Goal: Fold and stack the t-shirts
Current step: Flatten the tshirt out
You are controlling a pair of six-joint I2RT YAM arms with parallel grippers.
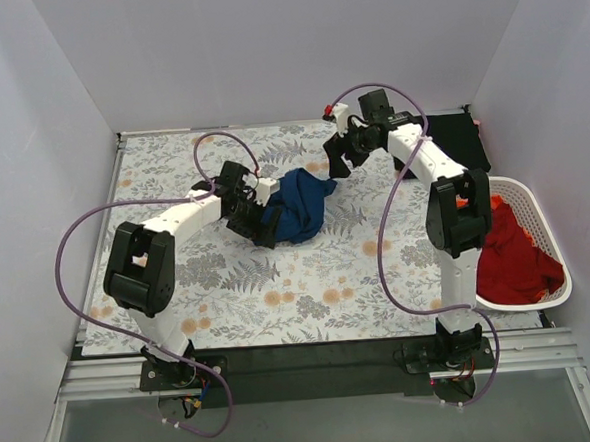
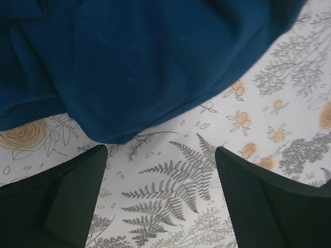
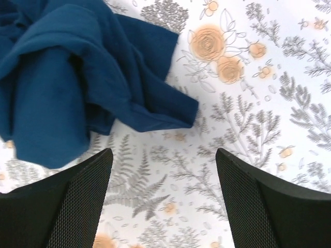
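Left claw (image 2: 160, 155) agape beside navy t-shirt (image 2: 129, 67)

Both arms reach inward, left gripper (image 1: 265, 226) and right gripper (image 1: 337, 160) angled down (jaws spread wide, both empty)

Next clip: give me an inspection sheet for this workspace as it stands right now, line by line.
Surface: floral table cover, lying flat.
Job's things: blue shirt crumpled mid-table, not folded; black shirt flat at the far right corner; red shirt in the basket.
Clutter: nothing seen apart from the white basket at the right edge.
Grippers: left gripper open and empty, at the blue shirt's edge; right gripper open and empty, beside the same shirt.
Cables: left purple cable and right purple cable loop freely; no snag seen.
Surroundings: plain walls on three sides.
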